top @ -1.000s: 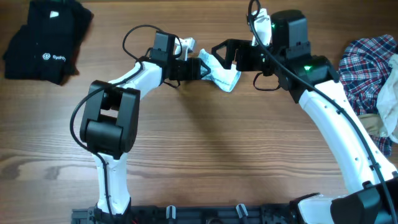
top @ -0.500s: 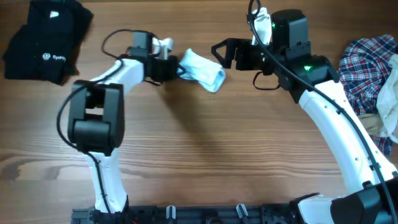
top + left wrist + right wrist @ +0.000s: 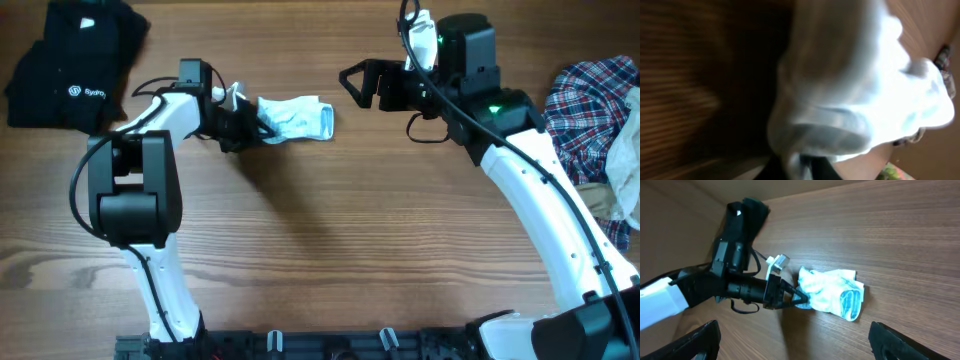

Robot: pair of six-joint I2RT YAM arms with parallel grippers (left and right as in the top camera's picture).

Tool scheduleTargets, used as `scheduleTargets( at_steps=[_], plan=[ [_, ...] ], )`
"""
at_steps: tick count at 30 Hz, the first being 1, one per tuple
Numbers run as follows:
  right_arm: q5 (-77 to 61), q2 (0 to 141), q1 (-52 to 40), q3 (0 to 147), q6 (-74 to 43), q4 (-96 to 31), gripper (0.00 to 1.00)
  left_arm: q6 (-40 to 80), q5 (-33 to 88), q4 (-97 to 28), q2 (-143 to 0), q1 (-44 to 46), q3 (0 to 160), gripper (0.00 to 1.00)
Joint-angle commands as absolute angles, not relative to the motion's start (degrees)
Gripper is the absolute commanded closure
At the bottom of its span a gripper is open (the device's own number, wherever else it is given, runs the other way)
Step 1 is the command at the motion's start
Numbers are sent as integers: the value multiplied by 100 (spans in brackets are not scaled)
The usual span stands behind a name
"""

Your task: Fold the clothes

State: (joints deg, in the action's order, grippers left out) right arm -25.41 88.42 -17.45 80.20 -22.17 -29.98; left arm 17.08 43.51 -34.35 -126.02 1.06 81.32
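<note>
A small pale-blue garment (image 3: 297,117) lies bunched on the wooden table, left of centre at the back. My left gripper (image 3: 252,127) is shut on its left end. In the right wrist view the closed tips of the left gripper (image 3: 802,298) pinch the cloth (image 3: 834,292). The blurred left wrist view is filled by the same pale fabric (image 3: 850,95), which runs out from between the jaws of the left gripper (image 3: 800,170). My right gripper (image 3: 353,85) hovers open to the garment's right, apart from it, with nothing between its fingers (image 3: 696,342).
Black logo garments (image 3: 70,60) sit folded at the back left corner. A red-blue-white plaid shirt (image 3: 588,100) and a beige piece (image 3: 598,200) are heaped at the right edge. The left arm's base stands at the front left, the right arm's at the front right.
My left arm has swung to the left, pulling the pale-blue garment away from the right gripper and sliding it along the table. The right arm has stayed put and open.
</note>
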Motion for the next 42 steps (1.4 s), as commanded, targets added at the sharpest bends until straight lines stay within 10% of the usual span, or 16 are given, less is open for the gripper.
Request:
scheduleTargets(
  at_steps=[1, 4, 10, 33, 42],
  plan=[
    [-2397, 8731, -1732, 8020, -2097, -2958, 5, 1664, 4418, -3334, -12398, 110, 8103, 58],
    [-2397, 8731, -1732, 8020, -2097, -2963, 4, 1669, 4278, -3238, -12099, 110, 8103, 28],
    [-2399, 8731, -1732, 8020, -2097, -2963, 4, 1695, 3146, -3242, -11917, 110, 8101, 9],
    [-2495, 8731, -1732, 8020, -2102, -2965, 5, 1540, 3553, -2475, -12805, 714, 8101, 17],
    [-2491, 8731, -1728, 8020, -2099, -2961, 4, 1540, 3618, -2545, -12855, 766, 8101, 55]
  ],
)
